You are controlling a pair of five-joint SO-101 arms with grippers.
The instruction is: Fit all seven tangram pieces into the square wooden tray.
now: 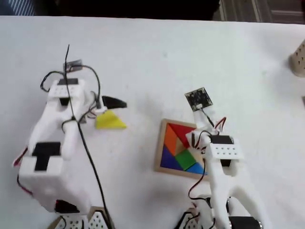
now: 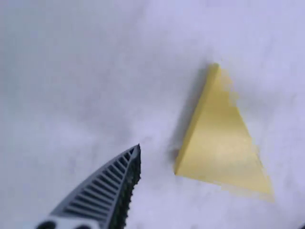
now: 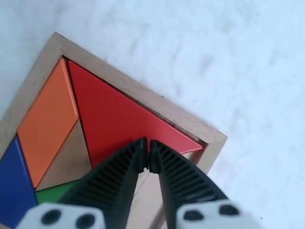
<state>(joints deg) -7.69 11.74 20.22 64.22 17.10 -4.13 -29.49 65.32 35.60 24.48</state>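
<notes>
Yellow triangle [image 1: 110, 120] lies flat on the white table [image 1: 157, 62], well left of the wooden tray [image 1: 162, 143] and outside it. My left gripper [image 1: 110, 108] hangs over it, jaws wide apart, nothing held; one toothed finger [image 2: 125, 177] sits just beside the triangle's edge, not touching.

In the tray: orange piece [image 3: 47, 119], red triangle [image 3: 119, 124], blue piece [image 3: 12, 181] and green piece [image 3: 52, 193] all seated. Bare triangular patch between orange and red, probably an open slot.

My right gripper [image 3: 148, 149] is over the red triangle, jaws pressed together, empty.

Judgement: task mostly done; at least the yellow triangle is left to bring across.
</notes>
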